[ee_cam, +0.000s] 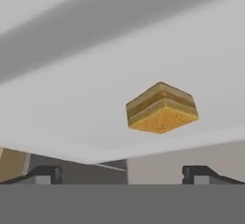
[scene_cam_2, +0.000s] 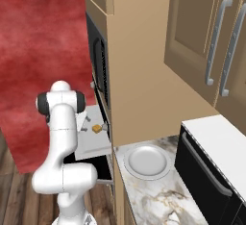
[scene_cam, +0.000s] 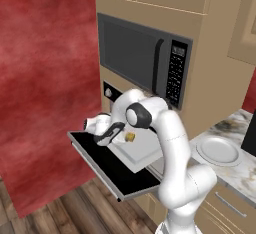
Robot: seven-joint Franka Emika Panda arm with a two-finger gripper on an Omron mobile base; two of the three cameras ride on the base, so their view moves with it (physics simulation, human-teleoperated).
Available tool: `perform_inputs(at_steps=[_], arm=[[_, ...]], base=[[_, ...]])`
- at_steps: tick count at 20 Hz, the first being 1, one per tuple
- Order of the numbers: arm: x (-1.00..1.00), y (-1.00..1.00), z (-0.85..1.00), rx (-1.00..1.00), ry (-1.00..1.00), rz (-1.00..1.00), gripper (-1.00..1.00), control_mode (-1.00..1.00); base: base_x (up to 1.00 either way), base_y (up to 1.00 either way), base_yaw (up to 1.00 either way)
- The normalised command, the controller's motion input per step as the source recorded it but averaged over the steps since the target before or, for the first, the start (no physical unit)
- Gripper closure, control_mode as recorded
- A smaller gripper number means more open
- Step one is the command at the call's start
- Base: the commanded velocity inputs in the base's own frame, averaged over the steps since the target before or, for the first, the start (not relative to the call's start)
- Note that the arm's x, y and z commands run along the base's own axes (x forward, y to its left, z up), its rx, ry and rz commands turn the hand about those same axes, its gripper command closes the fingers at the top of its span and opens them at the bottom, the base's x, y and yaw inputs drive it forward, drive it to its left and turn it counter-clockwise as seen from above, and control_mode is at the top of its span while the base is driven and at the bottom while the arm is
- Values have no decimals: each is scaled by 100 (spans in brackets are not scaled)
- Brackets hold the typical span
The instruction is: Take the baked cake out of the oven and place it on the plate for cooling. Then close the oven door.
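The baked cake (ee_cam: 161, 108), a small golden-brown block, sits on the pale oven tray (scene_cam: 142, 153) that is pulled out over the open oven door (scene_cam: 107, 170). The door lies flat, dark glass facing up. My gripper (scene_cam: 119, 135) is just left of the cake (scene_cam: 130, 137), pointing at it, open and holding nothing. In the hand view its fingertips (ee_cam: 45, 174) stand wide apart, short of the cake. From the right base view the cake (scene_cam_2: 97, 128) lies beside the gripper (scene_cam_2: 86, 123). The round grey-white plate (scene_cam: 218, 150) rests on the marble counter to the right, also seen as the plate (scene_cam_2: 146, 161).
A dark grey microwave (scene_cam: 142, 58) sits above the oven, whose knob (scene_cam: 108, 92) shows under it. Beige cabinets (scene_cam_2: 144, 75) flank the oven. A red wall (scene_cam: 45, 78) stands to the left, with wooden floor (scene_cam: 65, 213) below. A black appliance (scene_cam_2: 211, 166) borders the counter.
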Motion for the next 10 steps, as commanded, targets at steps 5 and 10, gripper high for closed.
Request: perform_inputs(at_steps=[5, 10], arm=[[16, -1, -31, 0, -6, -2, -100, -100], [44, -9, -9, 0, 0, -5, -100, -100]], base=[[0, 0, 0], [0, 0, 0]])
